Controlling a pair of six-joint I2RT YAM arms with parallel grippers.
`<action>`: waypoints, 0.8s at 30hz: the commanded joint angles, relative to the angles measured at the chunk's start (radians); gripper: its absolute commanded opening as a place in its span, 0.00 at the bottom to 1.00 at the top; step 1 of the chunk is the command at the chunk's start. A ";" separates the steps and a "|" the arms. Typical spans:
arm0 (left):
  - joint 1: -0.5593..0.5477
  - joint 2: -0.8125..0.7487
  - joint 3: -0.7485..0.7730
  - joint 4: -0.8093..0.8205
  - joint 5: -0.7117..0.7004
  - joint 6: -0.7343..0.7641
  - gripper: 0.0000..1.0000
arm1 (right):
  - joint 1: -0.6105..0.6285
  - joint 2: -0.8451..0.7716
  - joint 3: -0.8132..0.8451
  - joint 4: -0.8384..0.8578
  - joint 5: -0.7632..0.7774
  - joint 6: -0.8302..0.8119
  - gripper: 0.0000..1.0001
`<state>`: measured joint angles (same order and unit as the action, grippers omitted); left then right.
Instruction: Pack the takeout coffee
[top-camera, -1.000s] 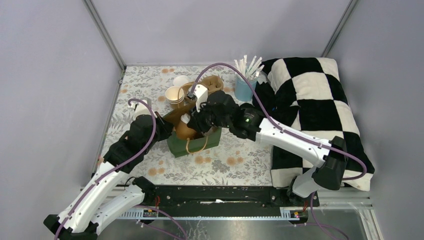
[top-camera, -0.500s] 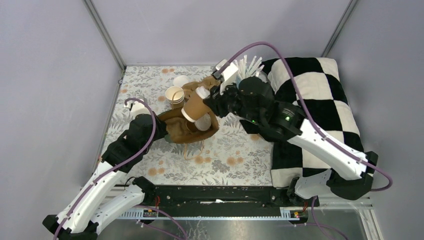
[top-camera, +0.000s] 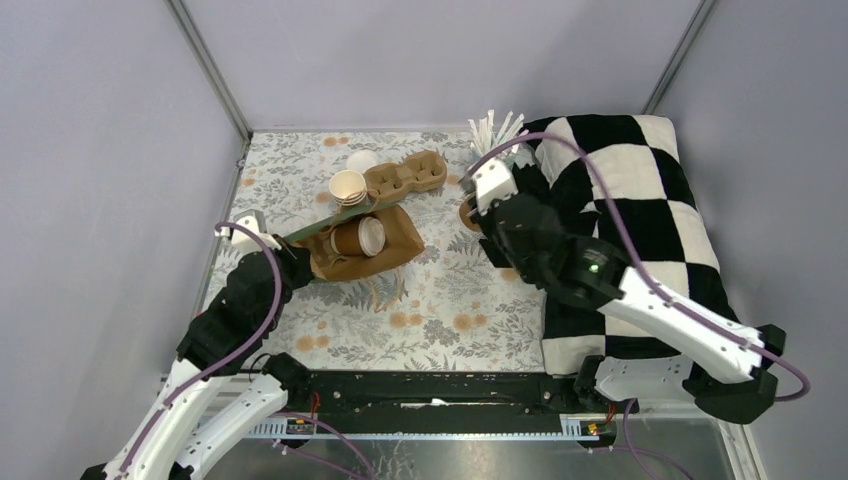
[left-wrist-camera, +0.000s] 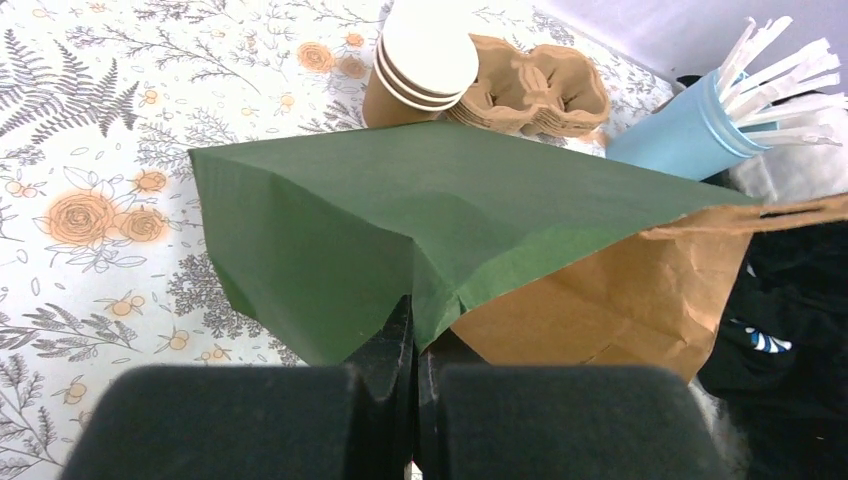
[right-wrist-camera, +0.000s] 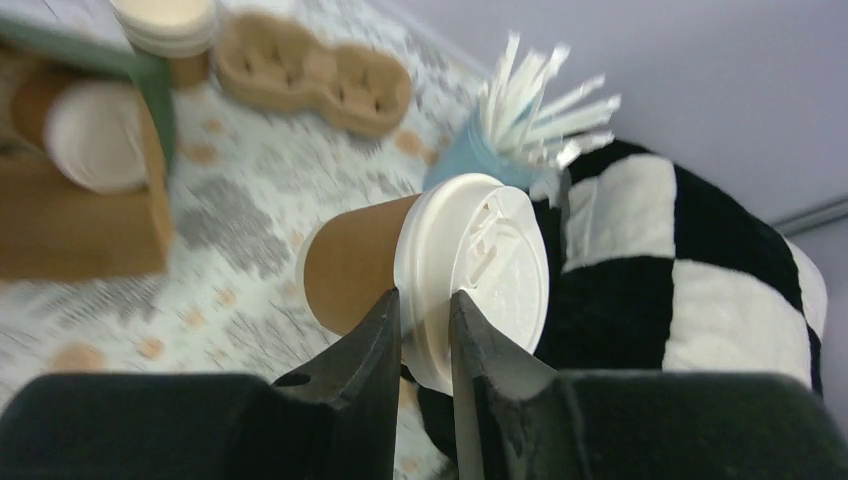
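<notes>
Nearest in, the left jaws are seen pressed together on the green edge of the paper bag (left-wrist-camera: 330, 220). Its upper wall is lifted off the flowered tabletop (top-camera: 450, 310), and this is judged to be done so that the mouth gapes toward the right arm. Inside the bag, lying on its side, one lidded coffee cup (top-camera: 358, 237) is already lodged, its white lid showing at the opening. Out to the right, the second coffee cup (right-wrist-camera: 355, 265) is carried tipped nearly flat, with the right jaws clamped across the rim of its white lid (right-wrist-camera: 485, 265). It is held well clear of the bag, beside the checkered cushion (top-camera: 640, 180). Half the packing is reckoned done. A grip on the lid alone is judged risky, since the lid could be pulled loose. Beyond the bag, a stack of lidless cups (top-camera: 348, 188) and the pulp carrier (top-camera: 405, 173) are left standing, and farthest back sits the blue cup of straws (left-wrist-camera: 675, 130).
</notes>
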<state>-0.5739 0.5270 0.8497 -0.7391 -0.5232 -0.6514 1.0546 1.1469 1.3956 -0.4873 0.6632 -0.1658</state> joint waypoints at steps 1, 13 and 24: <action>0.003 -0.012 -0.029 0.070 0.051 0.020 0.00 | 0.004 0.039 -0.147 0.111 0.088 -0.075 0.19; 0.002 -0.113 -0.093 0.028 0.077 0.020 0.00 | 0.005 0.262 -0.470 0.302 0.117 -0.012 0.17; 0.002 -0.101 -0.088 0.036 0.091 0.038 0.00 | 0.023 0.322 -0.501 0.255 0.060 0.143 0.35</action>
<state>-0.5739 0.4244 0.7475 -0.7429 -0.4480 -0.6361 1.0580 1.4536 0.8982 -0.2489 0.7391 -0.1062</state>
